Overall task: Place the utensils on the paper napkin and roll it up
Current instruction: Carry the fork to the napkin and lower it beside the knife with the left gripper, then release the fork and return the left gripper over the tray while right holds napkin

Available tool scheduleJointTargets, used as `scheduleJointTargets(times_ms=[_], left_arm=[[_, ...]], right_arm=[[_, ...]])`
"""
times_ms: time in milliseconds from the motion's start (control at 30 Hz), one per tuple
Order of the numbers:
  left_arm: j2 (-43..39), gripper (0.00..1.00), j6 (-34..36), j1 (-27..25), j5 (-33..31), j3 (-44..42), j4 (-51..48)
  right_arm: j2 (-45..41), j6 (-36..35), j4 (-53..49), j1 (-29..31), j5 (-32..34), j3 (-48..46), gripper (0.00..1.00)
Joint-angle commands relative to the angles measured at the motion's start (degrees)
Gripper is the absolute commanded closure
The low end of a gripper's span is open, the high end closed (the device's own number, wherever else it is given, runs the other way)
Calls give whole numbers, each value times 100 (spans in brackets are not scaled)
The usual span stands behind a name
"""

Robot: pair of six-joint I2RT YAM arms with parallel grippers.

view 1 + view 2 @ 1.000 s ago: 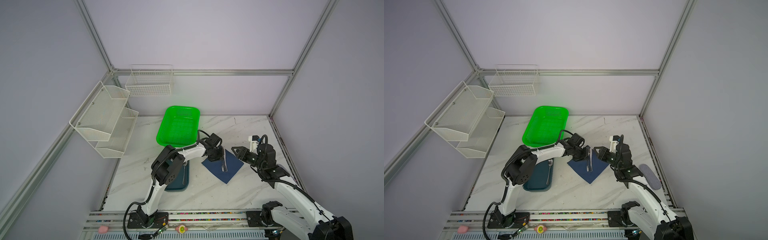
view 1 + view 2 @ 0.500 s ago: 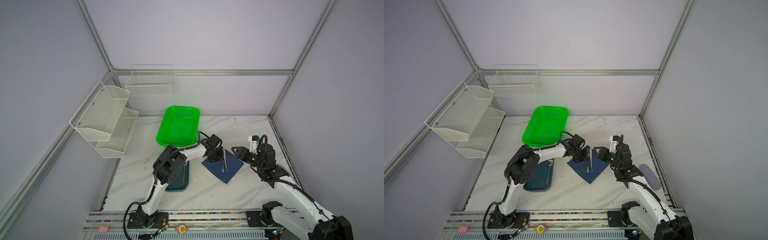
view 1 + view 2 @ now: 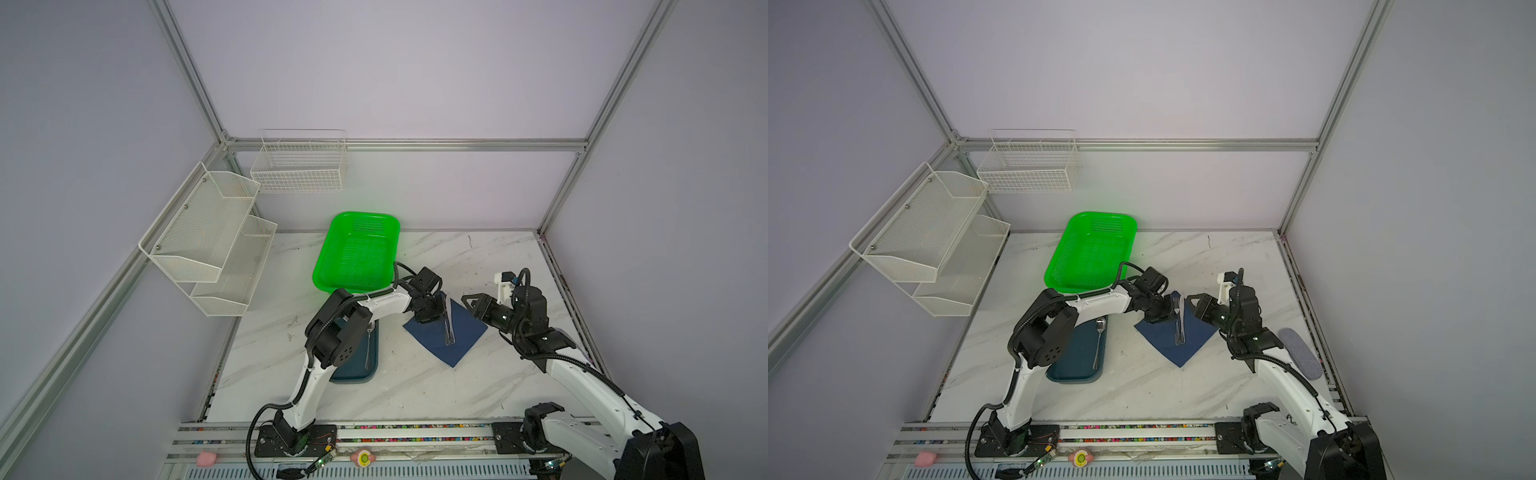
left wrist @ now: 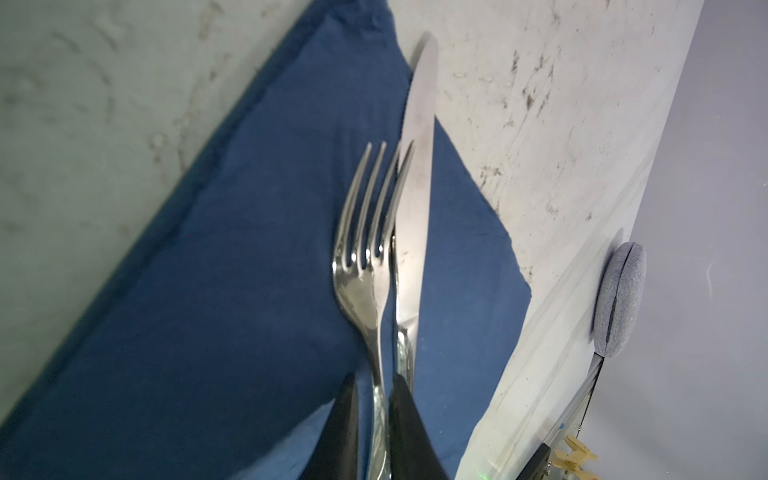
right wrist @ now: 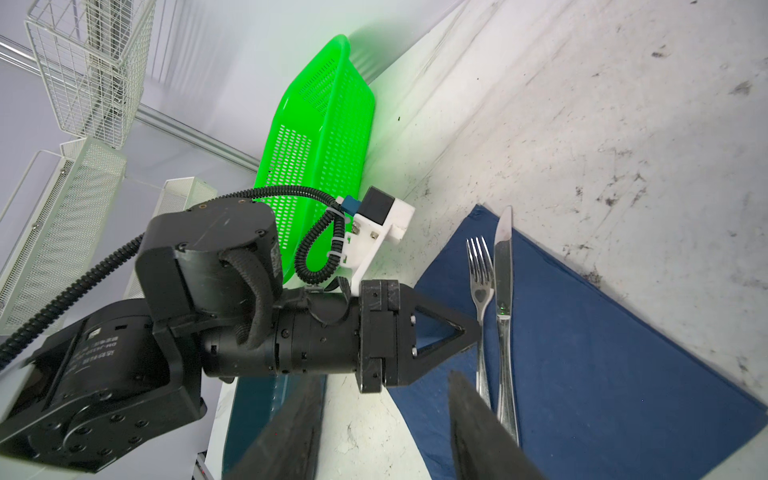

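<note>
The navy paper napkin point(image 3: 446, 332) point(image 3: 1177, 336) lies as a diamond on the marble table. A fork point(image 4: 361, 257) point(image 5: 480, 286) and a knife point(image 4: 415, 166) point(image 5: 503, 270) lie side by side on it. My left gripper point(image 4: 372, 382) point(image 3: 442, 309) is down at the fork's handle, jaws slightly open, with the handle between them and a thin gap on one side. My right gripper point(image 5: 384, 378) point(image 3: 467, 299) hovers open and empty beside the napkin's right edge. A spoon point(image 3: 1099, 340) rests on the teal tray point(image 3: 1075, 370).
A green basket point(image 3: 357, 253) stands behind the left arm. White wire racks point(image 3: 208, 241) hang on the left wall. A grey oval pad point(image 3: 1300, 353) lies by the table's right edge. The two grippers face each other closely over the napkin.
The left jaws have parted a little around the fork handle. Both arms have stayed almost where they were.
</note>
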Motion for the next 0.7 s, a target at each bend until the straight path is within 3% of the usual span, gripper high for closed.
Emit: scheduleJointTargets(times_ms=[0, 100, 300, 367, 433, 467, 667], left_arm=[[-138, 84, 19, 40, 148, 201, 192], [-348, 81, 217, 31, 252, 91, 456], [-1441, 79, 1196, 65, -342, -489, 597], [-1786, 77, 1452, 64, -540, -715, 632], [-2264, 77, 1649, 73, -868, -1029, 760], [-2478, 78, 1753, 76, -1018, -1239, 875], [-3870, 76, 2293, 103, -2207, -2355, 1142]], right_arm=[[15, -16, -25, -2, -19, 147, 48], [31, -99, -45, 4, -13, 191, 47], [-257, -902, -1323, 4, 1405, 865, 42], [-468, -971, -1332, 0, 1586, 936, 32], [-682, -985, -1154, 1, 1528, 904, 11], [-748, -941, -1077, 3, 1444, 905, 3], [-925, 491, -645, -2, 1449, 928, 3]])
